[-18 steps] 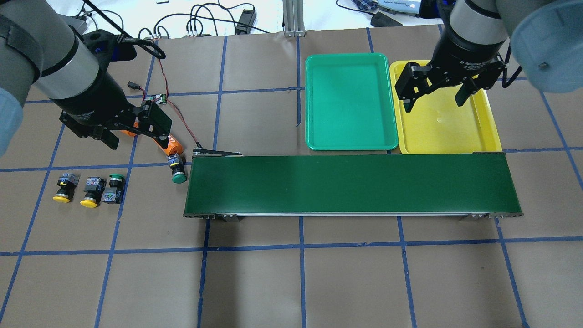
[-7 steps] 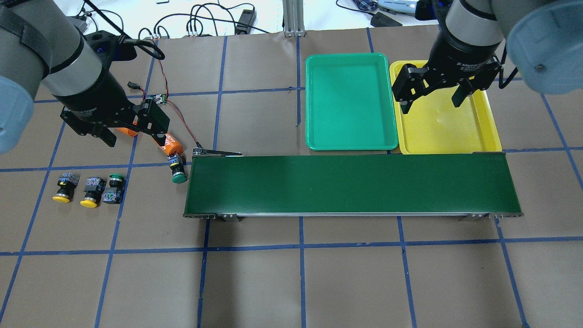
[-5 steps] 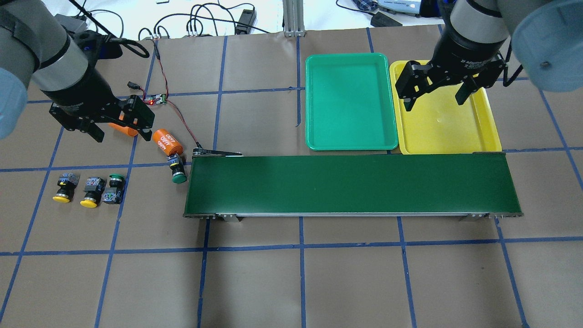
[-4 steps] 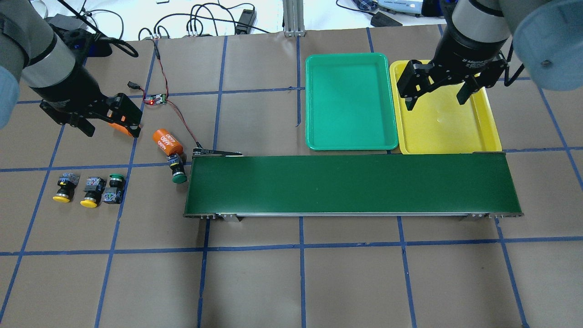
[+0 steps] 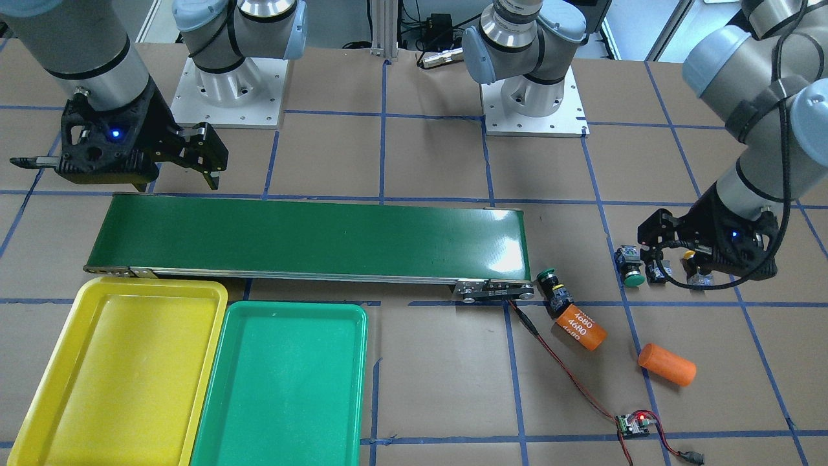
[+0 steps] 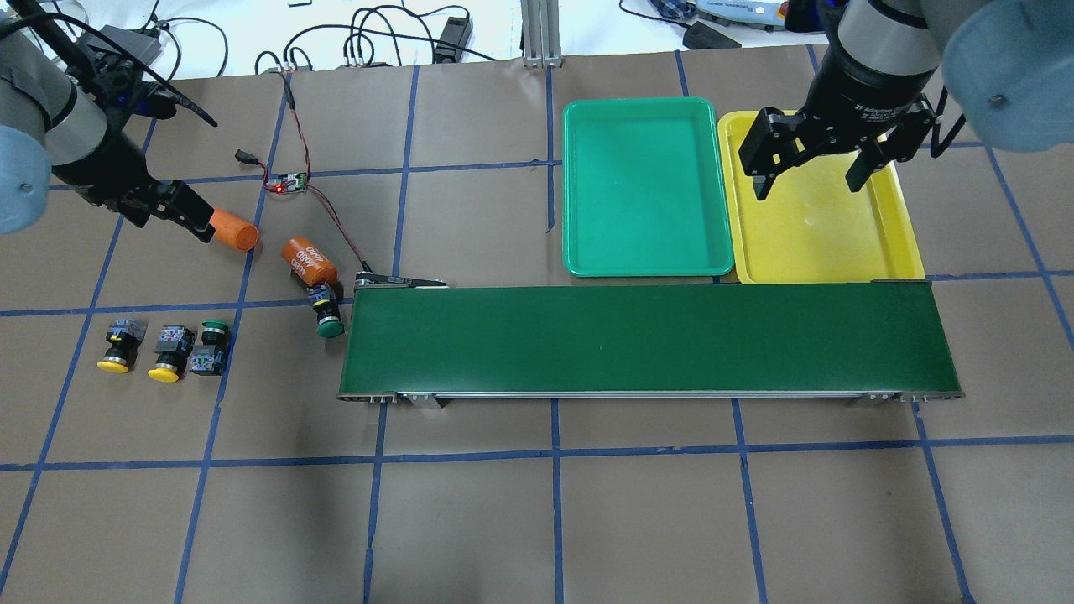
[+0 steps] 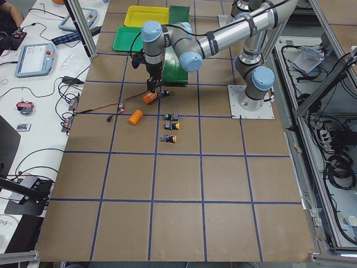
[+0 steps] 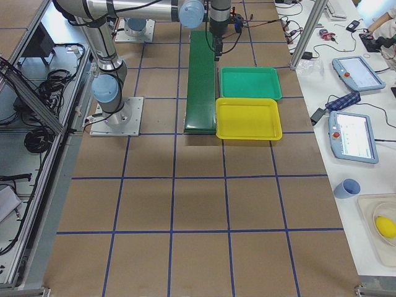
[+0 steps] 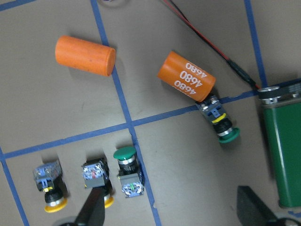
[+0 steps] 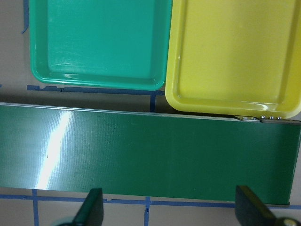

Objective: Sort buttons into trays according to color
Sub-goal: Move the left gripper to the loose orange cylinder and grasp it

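Sorting not yet begun: green tray (image 6: 646,201) and yellow tray (image 6: 826,243) held nothing. Empty left gripper (image 9: 174,214) hung fingers apart, high near the row of three buttons (image 6: 166,346): black-bodied, two yellow-capped, one green. The fourth button (image 6: 327,317), green, lay against an orange cylinder (image 6: 309,262) by the belt (image 6: 646,340) end. Next move, likely: descend, centre on one button. Empty right gripper (image 6: 810,174) was spread over the belt.
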`<state>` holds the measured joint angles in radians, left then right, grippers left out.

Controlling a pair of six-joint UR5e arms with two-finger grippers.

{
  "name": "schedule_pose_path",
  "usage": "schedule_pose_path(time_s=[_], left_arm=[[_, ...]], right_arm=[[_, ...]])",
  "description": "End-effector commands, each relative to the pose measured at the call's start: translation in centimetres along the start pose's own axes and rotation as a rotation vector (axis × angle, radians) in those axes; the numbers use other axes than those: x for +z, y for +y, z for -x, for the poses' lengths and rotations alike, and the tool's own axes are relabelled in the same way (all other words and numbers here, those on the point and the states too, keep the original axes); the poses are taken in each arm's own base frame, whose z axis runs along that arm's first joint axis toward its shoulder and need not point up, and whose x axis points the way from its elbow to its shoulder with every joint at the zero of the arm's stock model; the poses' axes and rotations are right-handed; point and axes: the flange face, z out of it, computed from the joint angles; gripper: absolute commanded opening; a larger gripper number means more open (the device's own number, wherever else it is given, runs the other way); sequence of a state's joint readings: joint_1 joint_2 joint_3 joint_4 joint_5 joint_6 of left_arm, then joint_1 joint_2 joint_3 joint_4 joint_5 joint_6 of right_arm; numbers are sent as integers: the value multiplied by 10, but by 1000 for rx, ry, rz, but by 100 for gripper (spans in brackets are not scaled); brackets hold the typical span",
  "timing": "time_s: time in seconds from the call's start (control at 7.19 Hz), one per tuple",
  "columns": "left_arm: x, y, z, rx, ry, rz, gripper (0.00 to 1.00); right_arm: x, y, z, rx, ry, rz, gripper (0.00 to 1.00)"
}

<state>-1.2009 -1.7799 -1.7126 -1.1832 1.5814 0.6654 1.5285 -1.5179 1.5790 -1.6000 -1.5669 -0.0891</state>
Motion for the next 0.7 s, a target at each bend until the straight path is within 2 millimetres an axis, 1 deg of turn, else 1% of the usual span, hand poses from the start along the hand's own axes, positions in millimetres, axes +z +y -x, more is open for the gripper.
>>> schedule_pose_path(time_s=[0.0, 0.28, 0.42, 0.56], left_arm=[[55, -28, 25, 67, -36, -40, 100], [96, -47, 40, 108, -58, -63, 100], [114, -53, 46, 137, -72, -76, 100], [123, -59, 51, 160, -73, -75, 100]], right_arm=[[16, -10, -3, 6, -5, 32, 100], [27, -19, -5, -7, 3, 53, 100], [28, -18, -4, -4, -4, 55, 100], [32, -20, -5, -7, 3, 70, 100]])
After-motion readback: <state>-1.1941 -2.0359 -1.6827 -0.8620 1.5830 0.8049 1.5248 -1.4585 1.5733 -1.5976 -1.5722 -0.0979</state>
